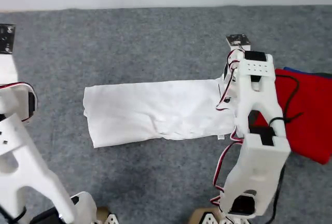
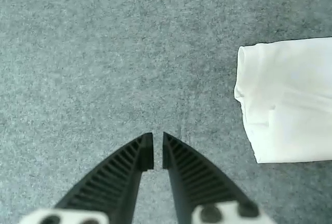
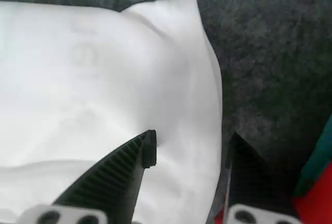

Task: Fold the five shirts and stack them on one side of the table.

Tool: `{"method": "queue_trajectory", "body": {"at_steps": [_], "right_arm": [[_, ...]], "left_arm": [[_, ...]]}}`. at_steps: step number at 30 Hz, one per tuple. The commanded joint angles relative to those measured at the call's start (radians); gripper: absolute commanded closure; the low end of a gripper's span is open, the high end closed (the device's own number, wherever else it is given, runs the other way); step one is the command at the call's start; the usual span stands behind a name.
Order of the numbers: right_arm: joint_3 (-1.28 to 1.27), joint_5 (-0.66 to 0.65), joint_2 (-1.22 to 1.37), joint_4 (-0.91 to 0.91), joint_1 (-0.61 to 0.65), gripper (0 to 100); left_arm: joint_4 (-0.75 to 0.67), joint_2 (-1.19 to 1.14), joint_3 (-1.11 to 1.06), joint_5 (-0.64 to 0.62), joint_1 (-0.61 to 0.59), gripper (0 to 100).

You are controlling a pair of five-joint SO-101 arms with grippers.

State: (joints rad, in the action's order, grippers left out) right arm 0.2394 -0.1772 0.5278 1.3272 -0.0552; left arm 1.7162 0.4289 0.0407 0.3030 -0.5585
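A white shirt, folded into a long strip, lies across the middle of the grey table. My right arm stands over its right end. There my right gripper is open, one finger on the white shirt and the other just past its edge. My left gripper is slightly open, holding nothing, and hangs over bare grey surface, well short of the white shirt's left end. My left arm is at the table's left edge.
A red shirt lies at the right side, partly under the right arm, with a blue layer showing at its far edge. The red shirt shows beside the right gripper. Bare grey table lies beyond and in front of the white shirt.
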Motion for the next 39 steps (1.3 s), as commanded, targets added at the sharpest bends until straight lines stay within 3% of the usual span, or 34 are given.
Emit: {"method": "queue_trajectory", "body": {"at_steps": [1,8,15,27,39], "right_arm": [[0.087,0.006,0.035,-0.012,-0.008,76.6],[0.095,0.009,0.128,-0.002,-0.002,77.5],[0.095,0.009,0.128,-0.002,0.001,96.6],[0.095,0.009,-0.042,0.050,0.038,98.8],[0.095,0.009,-0.119,0.084,0.268,98.8]], "left_arm": [[0.008,0.031,0.039,0.006,0.000,96],[0.008,0.026,0.039,0.005,0.000,96],[0.008,0.025,0.038,0.003,0.003,96],[0.008,0.023,0.038,0.003,0.005,96],[0.008,0.031,-0.035,0.006,0.006,96]]}}
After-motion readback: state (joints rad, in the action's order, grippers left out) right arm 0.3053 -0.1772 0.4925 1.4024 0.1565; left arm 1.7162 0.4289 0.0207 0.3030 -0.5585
